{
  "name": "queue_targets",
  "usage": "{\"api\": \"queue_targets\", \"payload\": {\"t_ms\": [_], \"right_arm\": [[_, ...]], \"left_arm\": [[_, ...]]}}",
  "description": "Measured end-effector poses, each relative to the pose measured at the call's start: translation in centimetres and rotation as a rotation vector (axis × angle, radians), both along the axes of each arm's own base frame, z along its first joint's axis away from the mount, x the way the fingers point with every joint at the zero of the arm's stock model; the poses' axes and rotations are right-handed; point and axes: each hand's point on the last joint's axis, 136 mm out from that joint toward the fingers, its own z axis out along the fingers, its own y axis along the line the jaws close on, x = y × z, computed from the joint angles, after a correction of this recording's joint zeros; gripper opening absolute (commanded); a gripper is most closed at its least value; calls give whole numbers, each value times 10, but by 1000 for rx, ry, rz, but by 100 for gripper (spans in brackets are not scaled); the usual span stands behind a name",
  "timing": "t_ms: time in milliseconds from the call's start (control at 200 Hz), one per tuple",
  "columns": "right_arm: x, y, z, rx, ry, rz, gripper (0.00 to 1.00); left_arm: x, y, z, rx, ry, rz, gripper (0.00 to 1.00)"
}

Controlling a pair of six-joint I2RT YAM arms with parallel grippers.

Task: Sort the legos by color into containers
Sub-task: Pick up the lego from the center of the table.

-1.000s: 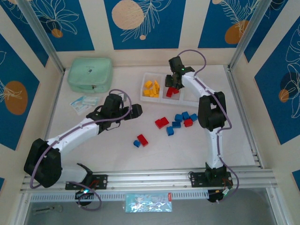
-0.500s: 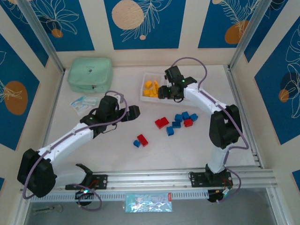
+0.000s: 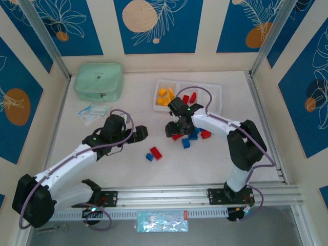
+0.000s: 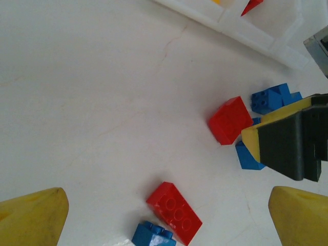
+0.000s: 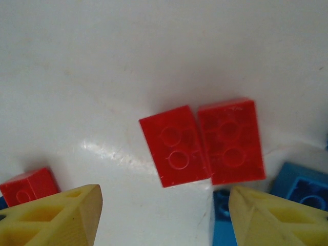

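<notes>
The white tray (image 3: 218, 91) stands at the back, with yellow legos (image 3: 165, 96) in its left compartment and red legos (image 3: 190, 98) in the middle one. My right gripper (image 3: 173, 130) (image 5: 164, 207) hangs open just above two red legos lying side by side (image 5: 175, 146) (image 5: 230, 141), nothing between its fingers. Blue legos (image 3: 193, 133) and one red lego (image 3: 205, 134) lie to its right. My left gripper (image 3: 141, 133) (image 4: 165, 205) is open and empty, over a red lego (image 4: 174, 212) (image 3: 156, 152) and a blue lego (image 4: 152, 234) (image 3: 149, 157).
A mint-green pouch (image 3: 98, 81) sits at the back left, with small packets (image 3: 92, 111) in front of it. The metal rail (image 3: 154, 195) runs along the near edge. In the left wrist view the right gripper's finger (image 4: 287, 141) stands close by, at right.
My right gripper left the tray's middle compartment, opened wider and came down over the pair of red legos. My left gripper drew back toward the near left.
</notes>
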Motion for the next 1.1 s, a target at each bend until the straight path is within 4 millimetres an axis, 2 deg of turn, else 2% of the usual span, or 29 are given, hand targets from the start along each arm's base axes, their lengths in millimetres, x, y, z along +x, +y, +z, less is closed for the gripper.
{"api": "queue_targets", "payload": {"t_ms": [170, 325, 460, 620, 905, 1100], "right_arm": [[-19, 6, -11, -18, 33, 11, 66], [-23, 6, -14, -35, 35, 2, 66], [-20, 3, -17, -57, 23, -7, 66], [-15, -1, -30, -113, 23, -16, 66], [-4, 16, -39, -132, 18, 3, 66], [2, 31, -40, -140, -4, 28, 60]], "left_arm": [[-4, 4, -2, -6, 10, 16, 100], [-4, 6, -3, -2, 4, 27, 100], [-4, 7, -4, 2, 3, 31, 100], [-4, 7, -4, 2, 4, 31, 100], [-4, 10, -2, 7, -7, 42, 100], [-5, 13, -2, 15, -5, 48, 100]]}}
